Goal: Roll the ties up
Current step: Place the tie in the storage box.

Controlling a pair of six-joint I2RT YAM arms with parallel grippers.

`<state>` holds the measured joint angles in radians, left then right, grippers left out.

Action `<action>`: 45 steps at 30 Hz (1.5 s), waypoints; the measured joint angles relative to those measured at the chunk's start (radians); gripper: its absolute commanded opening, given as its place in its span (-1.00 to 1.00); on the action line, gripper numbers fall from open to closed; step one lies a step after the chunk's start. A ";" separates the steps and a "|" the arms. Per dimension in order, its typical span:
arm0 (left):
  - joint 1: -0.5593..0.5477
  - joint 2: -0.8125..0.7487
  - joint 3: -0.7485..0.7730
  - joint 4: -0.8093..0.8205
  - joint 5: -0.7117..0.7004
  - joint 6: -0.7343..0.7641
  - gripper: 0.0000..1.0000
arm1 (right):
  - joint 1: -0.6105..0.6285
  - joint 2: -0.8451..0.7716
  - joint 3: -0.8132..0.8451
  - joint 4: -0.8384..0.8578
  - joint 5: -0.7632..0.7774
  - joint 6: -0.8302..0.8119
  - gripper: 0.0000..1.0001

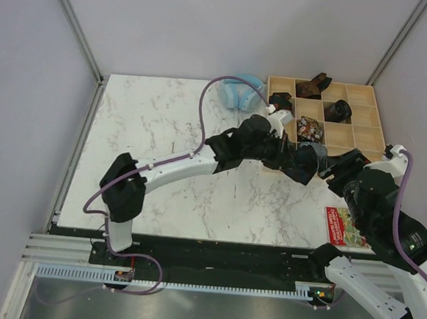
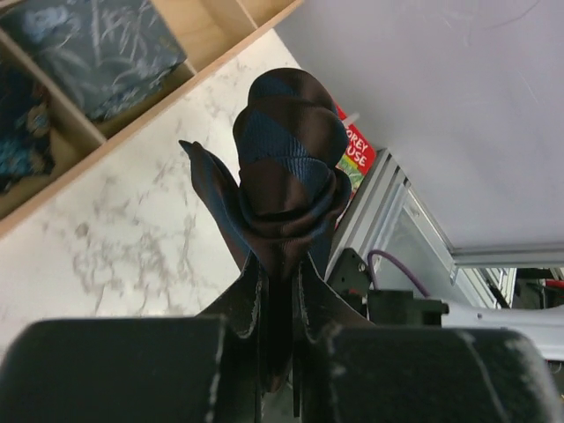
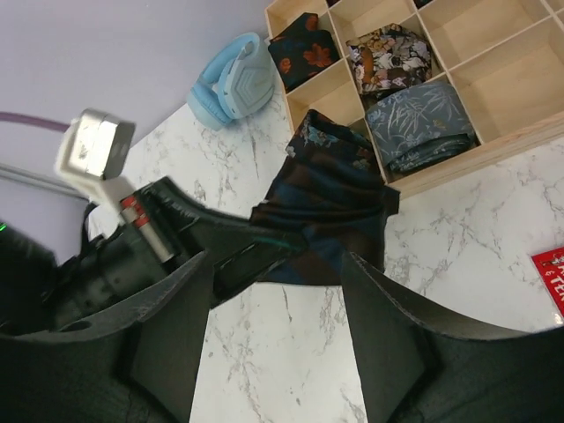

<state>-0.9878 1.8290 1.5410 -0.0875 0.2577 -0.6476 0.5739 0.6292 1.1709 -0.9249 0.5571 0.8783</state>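
A rolled tie (image 2: 286, 176), brown with blue stripes, sticks out from between the fingers of my left gripper (image 2: 280, 278), which is shut on its lower end. In the top view the left gripper (image 1: 291, 160) holds this tie (image 1: 307, 164) well above the marble table, in front of the wooden box (image 1: 383, 132). My right gripper (image 3: 278, 264) is open, its fingers spread on either side of the tie (image 3: 330, 220) and short of touching it. In the top view the right gripper (image 1: 338, 170) sits just right of the roll.
The box holds rolled ties in several compartments: a grey-blue one (image 3: 421, 128), a floral one (image 3: 388, 55), a dark one with orange (image 3: 302, 50). Light blue headphones (image 1: 240, 90) lie left of the box. A red booklet (image 1: 345, 225) lies near the table's front right edge.
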 measured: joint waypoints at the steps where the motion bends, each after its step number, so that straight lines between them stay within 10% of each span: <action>1: -0.003 0.039 0.038 0.007 0.008 0.004 -0.96 | 0.000 -0.003 0.007 -0.011 0.002 0.000 0.36; 16: -0.035 0.536 0.619 0.043 0.011 0.045 -0.96 | 0.000 -0.066 0.023 -0.086 0.043 0.000 0.36; 45: -0.103 0.978 0.888 0.472 -0.331 0.129 -0.96 | 0.000 -0.108 -0.077 -0.086 0.044 -0.012 0.37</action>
<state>-1.0908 2.8071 2.4290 0.3843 -0.0731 -0.5186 0.5739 0.5213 1.0943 -1.0107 0.6010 0.8661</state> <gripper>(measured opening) 0.091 0.684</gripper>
